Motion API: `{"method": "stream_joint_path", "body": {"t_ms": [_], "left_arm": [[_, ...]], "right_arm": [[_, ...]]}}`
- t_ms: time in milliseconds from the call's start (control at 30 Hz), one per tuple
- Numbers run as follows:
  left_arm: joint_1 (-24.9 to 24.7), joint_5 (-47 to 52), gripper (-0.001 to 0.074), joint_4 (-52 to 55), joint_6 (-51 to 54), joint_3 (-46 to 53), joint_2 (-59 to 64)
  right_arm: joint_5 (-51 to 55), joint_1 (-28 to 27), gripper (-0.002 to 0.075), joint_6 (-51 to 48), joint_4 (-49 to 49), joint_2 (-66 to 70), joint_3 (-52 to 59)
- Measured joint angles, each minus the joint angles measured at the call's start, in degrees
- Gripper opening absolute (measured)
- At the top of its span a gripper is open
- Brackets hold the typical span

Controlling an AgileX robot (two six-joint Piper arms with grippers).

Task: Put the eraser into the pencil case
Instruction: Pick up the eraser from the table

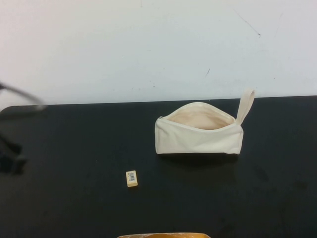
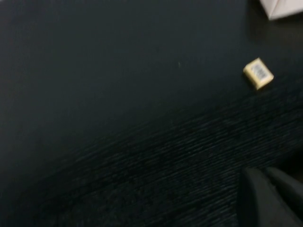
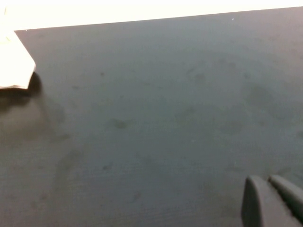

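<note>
The eraser [image 1: 131,178], a tiny pale yellow block with a barcode label, lies on the black table left of centre. It also shows in the left wrist view [image 2: 258,73]. The pencil case [image 1: 198,131], a cream fabric pouch, stands unzipped with its mouth open and its loop strap up at the right end. My left gripper [image 2: 266,173] is shut and empty over bare table, well short of the eraser. It shows as a blurred dark shape at the far left of the high view [image 1: 12,156]. My right gripper [image 3: 266,180] is shut and empty, off to the right of the pouch [image 3: 14,61].
The black table [image 1: 74,139] ends at a white wall behind. A yellow-orange object [image 1: 163,235] pokes in at the near edge. A corner of the pouch shows in the left wrist view [image 2: 284,7].
</note>
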Motion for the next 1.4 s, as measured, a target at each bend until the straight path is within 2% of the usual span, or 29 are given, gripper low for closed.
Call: {"method": "stream_joint_path", "body": {"t_ms": [167,333,433,567,667,833,867,933,1033,1233,1400], "left_arm": [[-7.1,0.6,-0.0001,6.1,-1.8,-6.5,13.4],[-17.1,0.3,-0.0001,16.1,-11.1,-11.5,23.8],[-21.2,-0.4,-0.0001,19.4,-16.9,-13.9,29.1],[-24.1,-1.0,0.0011,19.9,-21.4,-16.9,35.9],[-24.9,-1.4,0.0094,18.9,-23.4,-18.7,40.8],[-24.9,-2.6,0.0398,15.5,-27.6,-21.3,48.0],[-24.9,-3.2,0.0445,15.1,-28.4,-21.7,48.9],[-24.9,-5.1,0.0491,14.2,-30.4,-22.0,50.8],[-24.9,-8.1,0.0491,12.9,-32.7,-22.1,53.0],[-24.9,-10.7,0.0429,11.0,-33.7,-22.3,56.2],[-24.9,-10.9,0.0408,10.8,-34.0,-22.3,56.9]], "right_arm": [[0.0,0.0,-0.0001,0.0,0.0,0.0,0.0],[0.0,0.0,-0.0001,0.0,0.0,0.0,0.0],[0.0,0.0,-0.0001,0.0,0.0,0.0,0.0],[0.0,0.0,-0.0001,0.0,0.0,0.0,0.0],[0.0,0.0,-0.0001,0.0,0.0,0.0,0.0],[0.0,0.0,-0.0001,0.0,0.0,0.0,0.0],[0.0,0.0,-0.0001,0.0,0.0,0.0,0.0],[0.0,0.0,-0.0001,0.0,0.0,0.0,0.0],[0.0,0.0,-0.0001,0.0,0.0,0.0,0.0],[0.0,0.0,-0.0001,0.0,0.0,0.0,0.0],[0.0,0.0,-0.0001,0.0,0.0,0.0,0.0]]}}
